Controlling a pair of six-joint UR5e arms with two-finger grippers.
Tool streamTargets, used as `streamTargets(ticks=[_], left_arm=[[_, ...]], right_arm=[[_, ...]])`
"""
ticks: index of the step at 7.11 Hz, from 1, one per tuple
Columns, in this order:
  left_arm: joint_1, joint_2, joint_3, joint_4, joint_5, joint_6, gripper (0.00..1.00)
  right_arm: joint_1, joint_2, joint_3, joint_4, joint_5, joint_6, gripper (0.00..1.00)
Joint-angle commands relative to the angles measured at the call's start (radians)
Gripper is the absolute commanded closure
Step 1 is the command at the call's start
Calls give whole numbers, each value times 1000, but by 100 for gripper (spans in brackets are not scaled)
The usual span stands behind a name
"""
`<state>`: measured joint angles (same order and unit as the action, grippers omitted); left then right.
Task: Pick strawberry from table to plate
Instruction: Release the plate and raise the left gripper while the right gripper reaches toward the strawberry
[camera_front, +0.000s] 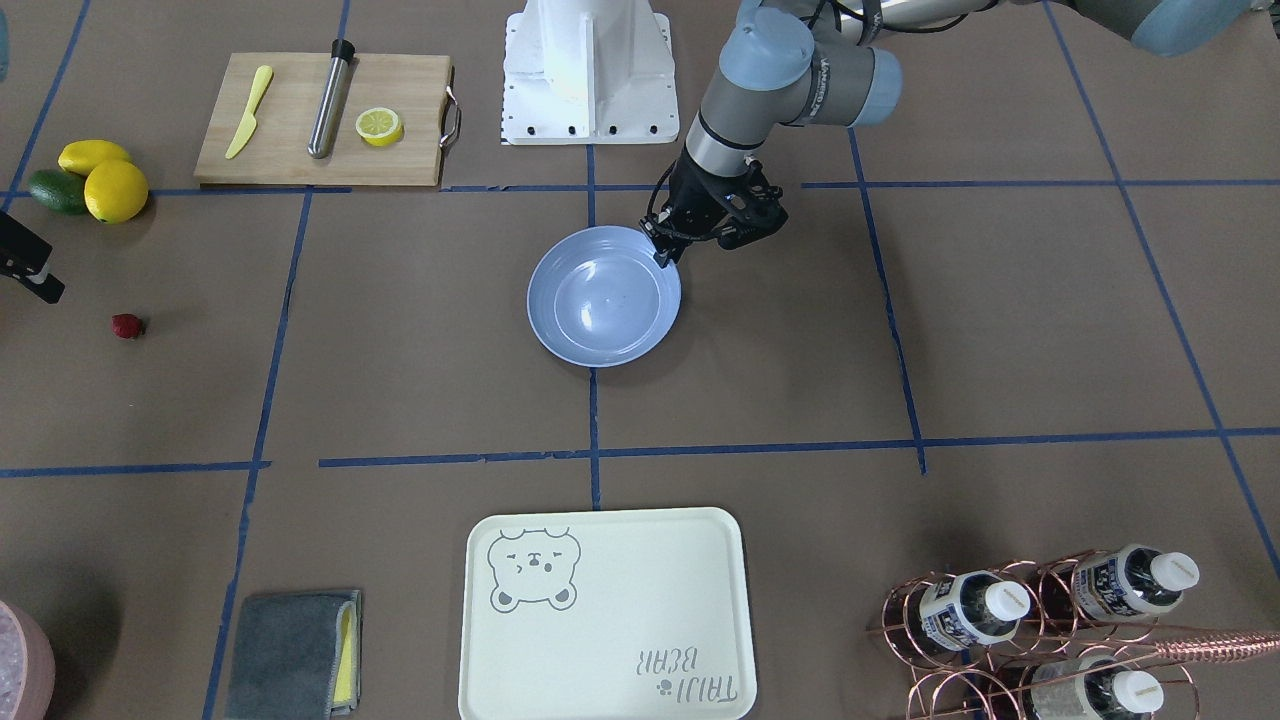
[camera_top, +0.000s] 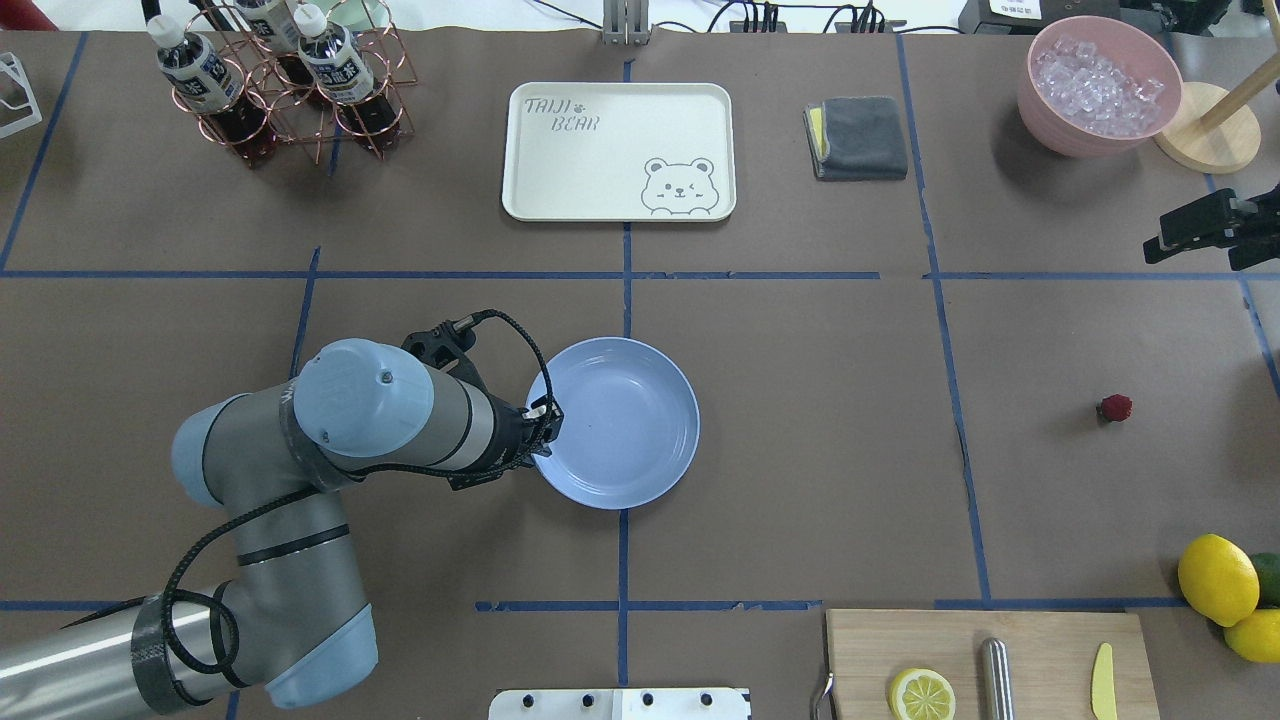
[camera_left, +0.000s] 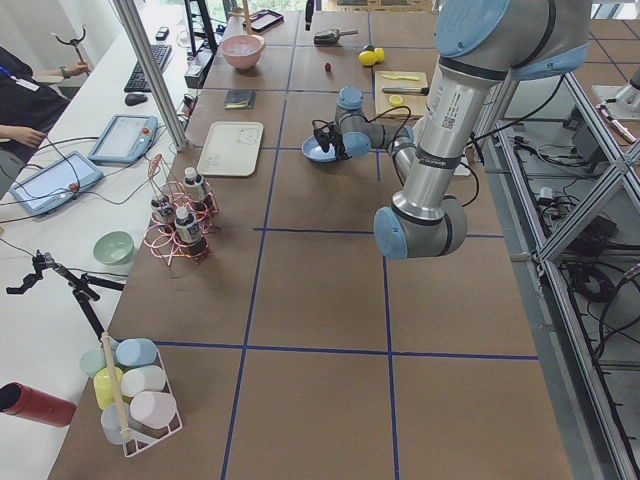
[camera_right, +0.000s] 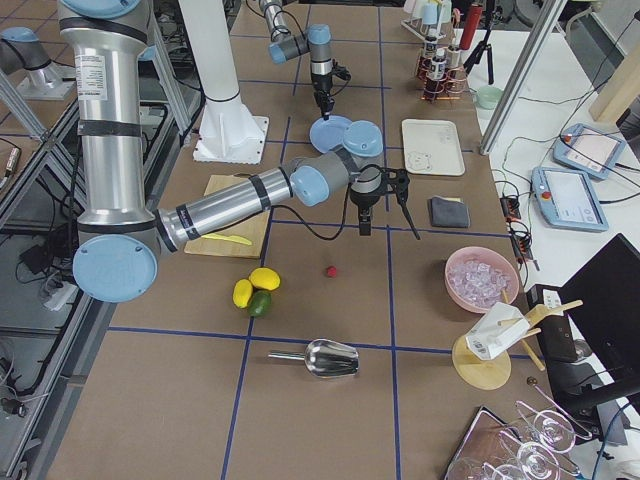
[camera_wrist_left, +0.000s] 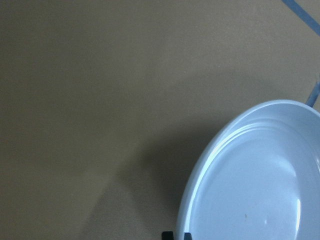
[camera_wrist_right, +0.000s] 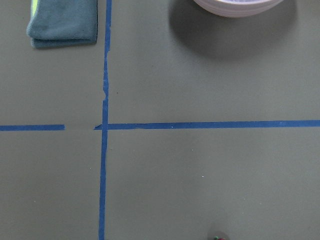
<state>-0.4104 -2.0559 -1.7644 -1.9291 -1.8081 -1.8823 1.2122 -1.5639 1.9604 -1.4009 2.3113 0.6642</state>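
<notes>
The strawberry (camera_top: 1115, 407) (camera_front: 127, 326) (camera_right: 330, 270) lies alone on the brown table (camera_top: 800, 400), far to the robot's right. It just peeks in at the bottom edge of the right wrist view (camera_wrist_right: 218, 238). My right gripper (camera_top: 1195, 245) (camera_right: 387, 228) hovers open above the table, beyond the berry toward the ice bowl, with nothing in it. The light-blue plate (camera_top: 620, 420) (camera_front: 605, 300) (camera_wrist_left: 250, 190) rests at the table's centre, holding nothing. My left gripper (camera_top: 548, 415) (camera_front: 664, 252) is shut on the plate's rim on the robot's left side.
A cutting board (camera_top: 985, 660) with a lemon half, a yellow knife and a metal rod sits near the robot's right. Lemons and an avocado (camera_top: 1220, 580) lie beside it. A pink ice bowl (camera_top: 1095, 85), grey cloth (camera_top: 855, 138), bear tray (camera_top: 618, 150) and bottle rack (camera_top: 280, 80) line the far side.
</notes>
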Motion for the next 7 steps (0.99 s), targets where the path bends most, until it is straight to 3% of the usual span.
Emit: streamTargets(ticks=[1, 3, 4, 6, 7], left_arm=[[-5, 0, -53, 4, -2, 8, 0], [-143, -7, -146, 107, -28, 107, 0], [-201, -9, -186, 186, -86, 193, 0], [-281, -7, -194, 203, -97, 241, 0], [-286, -6, -194, 203, -97, 247, 0]], right_arm=[[-22, -30, 0, 10, -10, 2, 0], [-97, -93, -6, 109, -88, 50, 0], [-123, -110, -6, 126, -98, 63, 0], [-192, -157, -26, 205, -165, 97, 0], [-212, -172, -82, 300, -168, 112, 0]])
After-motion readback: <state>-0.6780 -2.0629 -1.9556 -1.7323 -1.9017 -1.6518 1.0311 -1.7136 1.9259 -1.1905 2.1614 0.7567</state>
